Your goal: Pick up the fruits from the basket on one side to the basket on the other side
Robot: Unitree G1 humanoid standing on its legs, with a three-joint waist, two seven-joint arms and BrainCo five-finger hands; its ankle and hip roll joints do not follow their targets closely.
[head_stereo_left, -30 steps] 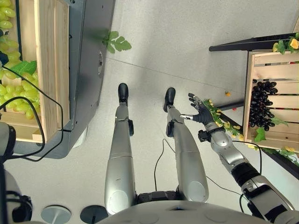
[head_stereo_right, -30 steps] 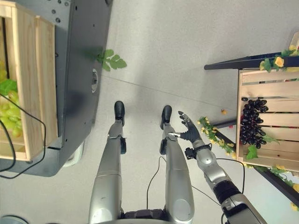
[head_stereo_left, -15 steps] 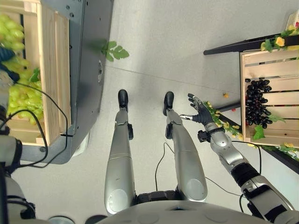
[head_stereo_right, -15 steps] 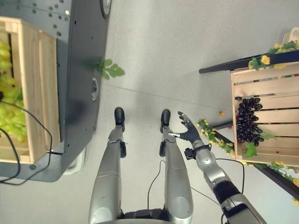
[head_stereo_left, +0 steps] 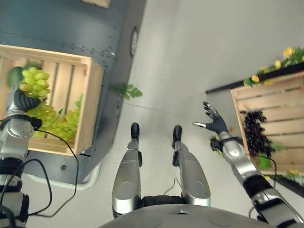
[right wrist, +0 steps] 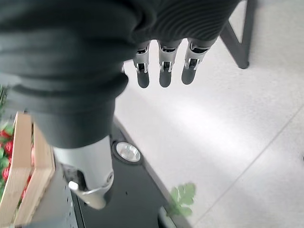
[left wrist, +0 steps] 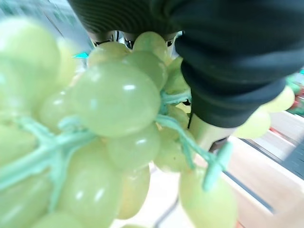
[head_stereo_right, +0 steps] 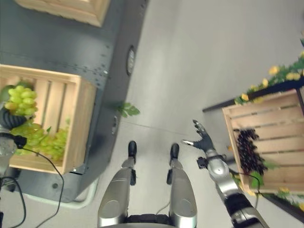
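Over grey floor [head_stereo_left: 190, 57], left robot hand [head_stereo_left: 23, 100] clutching green grapes [head_stereo_left: 33, 80]; right robot hand [head_stereo_left: 216, 124] splayed

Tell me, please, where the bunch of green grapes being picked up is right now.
On the robot's left, the green grape bunch is held by the left robot hand above the wooden crate holding more green grapes.

Pale green grapes [head_stereo_left: 34, 81] over a light wooden crate [head_stereo_left: 90, 102]; dark purple grapes [head_stereo_left: 255, 133] in another wooden crate [head_stereo_left: 285, 107].
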